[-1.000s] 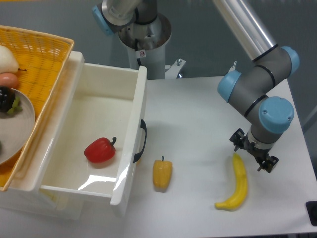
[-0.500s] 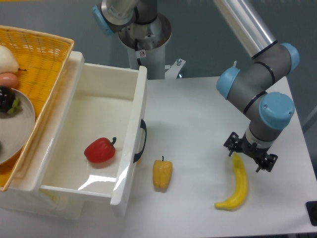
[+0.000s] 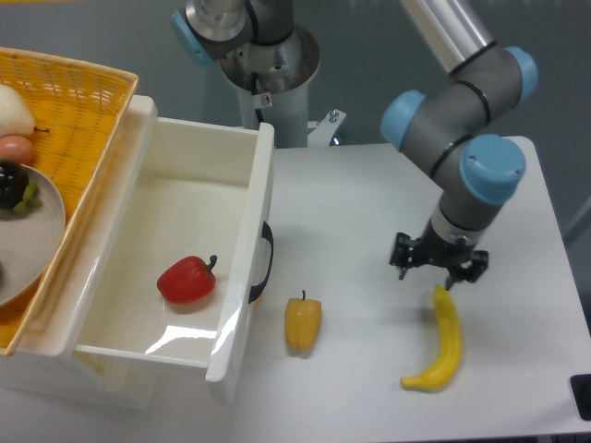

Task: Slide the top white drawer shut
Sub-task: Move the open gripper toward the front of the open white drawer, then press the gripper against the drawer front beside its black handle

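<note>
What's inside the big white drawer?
One red pepper lies inside the top white drawer, which is pulled open. The basket above covers the drawer's left part, so anything there is hidden.

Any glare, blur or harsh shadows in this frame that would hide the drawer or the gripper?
Fixed camera: sharp overall; a bright glare patch on the top white drawer floor near the front; soft shadows only; the gripper is small and dark, its jaws hard to read.

Glossy white plastic top drawer (image 3: 242, 254), woven yellow wicker basket (image 3: 78, 115), matt white table (image 3: 369, 212)
</note>
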Motion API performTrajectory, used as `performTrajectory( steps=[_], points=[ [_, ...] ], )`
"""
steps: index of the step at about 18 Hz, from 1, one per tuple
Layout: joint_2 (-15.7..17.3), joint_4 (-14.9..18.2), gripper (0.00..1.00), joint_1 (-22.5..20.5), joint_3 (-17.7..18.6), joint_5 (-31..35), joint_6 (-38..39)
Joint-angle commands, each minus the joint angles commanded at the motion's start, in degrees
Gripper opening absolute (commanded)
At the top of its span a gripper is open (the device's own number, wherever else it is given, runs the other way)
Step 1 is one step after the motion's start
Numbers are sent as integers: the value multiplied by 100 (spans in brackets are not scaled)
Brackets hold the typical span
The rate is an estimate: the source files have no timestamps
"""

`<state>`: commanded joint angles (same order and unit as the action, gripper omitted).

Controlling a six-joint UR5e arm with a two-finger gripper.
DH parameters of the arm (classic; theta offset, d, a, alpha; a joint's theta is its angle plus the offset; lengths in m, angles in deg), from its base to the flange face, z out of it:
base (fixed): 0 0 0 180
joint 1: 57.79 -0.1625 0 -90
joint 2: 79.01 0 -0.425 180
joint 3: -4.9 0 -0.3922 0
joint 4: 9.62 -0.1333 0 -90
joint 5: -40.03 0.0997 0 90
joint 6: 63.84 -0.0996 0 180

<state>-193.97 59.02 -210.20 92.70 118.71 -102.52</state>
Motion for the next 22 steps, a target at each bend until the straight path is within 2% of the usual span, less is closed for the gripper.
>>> performTrajectory(
  steps=[1,3,5,8,11,13,22],
  points=[
    [27,88,59,79,0,-106,62],
    [79,299,47,281,0,-290,115],
    [106,387,42,440,-9,-519,115],
    [193,650,28,528,0,-836,115],
    [282,870,21,528,0,-1151,89],
    [308,985,18,537,0,-1336,63],
    [449,1099,16,730,0,-1856,80]
  ],
)
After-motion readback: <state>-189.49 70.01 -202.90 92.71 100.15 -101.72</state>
